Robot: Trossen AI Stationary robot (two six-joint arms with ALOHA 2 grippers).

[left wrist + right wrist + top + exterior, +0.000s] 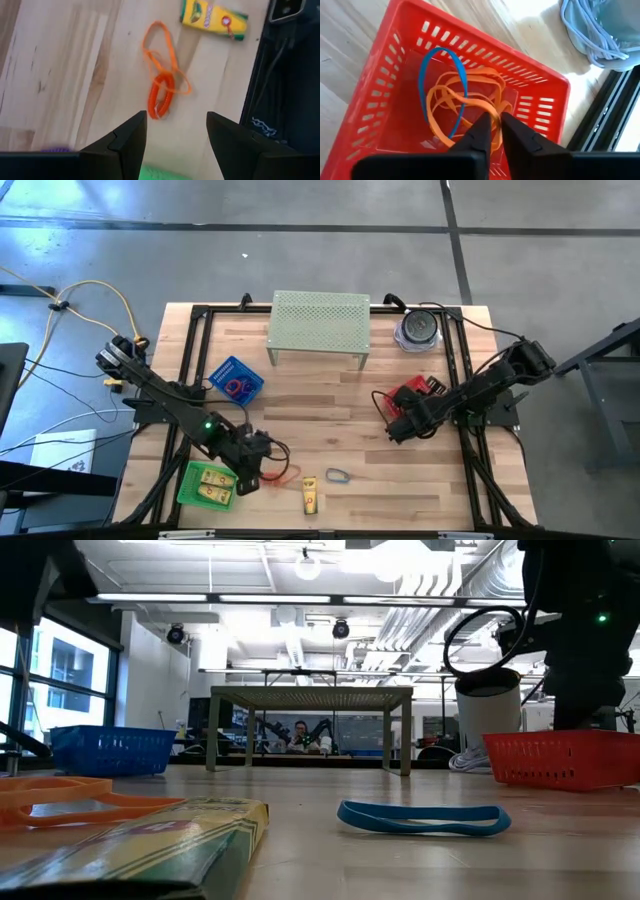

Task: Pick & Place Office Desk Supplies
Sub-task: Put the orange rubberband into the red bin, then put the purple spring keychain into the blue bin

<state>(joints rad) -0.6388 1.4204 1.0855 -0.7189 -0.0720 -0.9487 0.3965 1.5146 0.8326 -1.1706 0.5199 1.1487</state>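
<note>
Two orange rubber bands [162, 90] lie tangled on the wood just beyond my left gripper [176, 125], which hangs open above them, beside a green basket [205, 485] holding yellow crayon boxes. A yellow crayon box [311, 496] and a blue band [425, 818] lie flat nearby. My right gripper [494, 120] points down into the red basket [395, 65], where orange bands [465, 97] and a blue band [452, 60] lie. Its fingers stand a narrow gap apart, and an orange band crosses at their tips. My right gripper comes from above into the red basket, and one orange band [496, 111] runs across its fingertips. I cannot tell whether the fingers touch it. The band lies with the others on the basket's floor.
A blue basket [236, 380] with red loops stands left of centre. The pale green perforated stand [320, 325] is at the far edge, with a round container of cable [418, 330] to its right. Black frame rails [470, 460] run along the table's sides.
</note>
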